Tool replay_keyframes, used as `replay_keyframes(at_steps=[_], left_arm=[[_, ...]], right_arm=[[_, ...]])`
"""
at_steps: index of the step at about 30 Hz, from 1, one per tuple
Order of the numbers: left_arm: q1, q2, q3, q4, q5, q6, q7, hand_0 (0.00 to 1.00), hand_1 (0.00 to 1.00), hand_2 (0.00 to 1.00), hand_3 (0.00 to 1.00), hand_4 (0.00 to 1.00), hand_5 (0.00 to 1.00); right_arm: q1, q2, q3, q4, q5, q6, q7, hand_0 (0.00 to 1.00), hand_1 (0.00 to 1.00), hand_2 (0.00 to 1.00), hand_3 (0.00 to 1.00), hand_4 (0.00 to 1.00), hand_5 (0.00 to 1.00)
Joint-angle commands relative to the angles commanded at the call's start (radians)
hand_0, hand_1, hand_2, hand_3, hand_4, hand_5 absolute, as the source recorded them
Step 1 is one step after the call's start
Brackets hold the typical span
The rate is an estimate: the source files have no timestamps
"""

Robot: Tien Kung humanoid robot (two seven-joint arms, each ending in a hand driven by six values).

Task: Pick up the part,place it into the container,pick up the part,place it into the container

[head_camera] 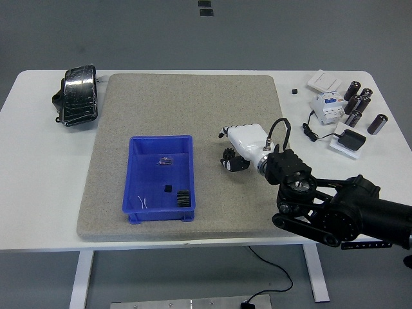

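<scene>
A small black gear-like part (229,159) lies on the grey mat (187,96), right of the blue container (127,193). My right hand (233,151), white with black fingertips, comes in from the lower right and sits down over the part, fingers curled around it. The part still rests on the mat and is partly hidden by the fingers. The container holds a few small black parts (183,198) and a small bagged piece (166,161). My left arm is out of view.
A black wrapped object (77,95) lies at the table's far left. At the far right are dark cylinders (357,103), a white breaker (327,106), a white switch plate (325,80), a black adapter (351,140) and a small black cube (294,91).
</scene>
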Motion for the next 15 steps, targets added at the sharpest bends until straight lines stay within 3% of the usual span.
replay_keyframes(at_steps=[5, 6, 11, 12, 15], left_arm=[[0.0, 0.0, 0.001, -0.001, 0.0, 0.0, 0.001, 0.647, 0.651, 0.603, 0.53, 0.617, 0.638], [0.001, 0.0, 0.001, 0.0, -0.001, 0.0, 0.0, 0.646, 0.651, 0.603, 0.53, 0.618, 0.638], [0.0, 0.0, 0.002, 0.0, -0.002, 0.0, -0.001, 0.646, 0.651, 0.603, 0.53, 0.618, 0.638], [0.0, 0.0, 0.002, 0.001, -0.003, 0.0, -0.002, 0.646, 0.65, 0.603, 0.529, 0.618, 0.637], [0.0, 0.0, 0.004, 0.001, -0.005, 0.0, -0.004, 0.646, 0.65, 0.603, 0.529, 0.618, 0.637]], right_arm=[[-0.001, 0.002, -0.014, -0.028, 0.019, -0.013, 0.014, 0.486, 0.63, 0.685, 0.701, 0.71, 0.264], [-0.002, 0.003, -0.015, -0.03, 0.021, -0.016, 0.017, 0.441, 0.592, 0.613, 0.683, 0.647, 0.257], [-0.005, 0.005, -0.022, -0.038, 0.031, -0.028, 0.026, 0.441, 0.592, 0.613, 0.683, 0.647, 0.257], [-0.005, 0.006, -0.024, -0.04, 0.036, -0.031, 0.028, 0.417, 0.574, 0.564, 0.666, 0.565, 0.245], [-0.007, 0.01, -0.028, -0.046, 0.044, -0.038, 0.032, 0.417, 0.574, 0.564, 0.666, 0.565, 0.245]])
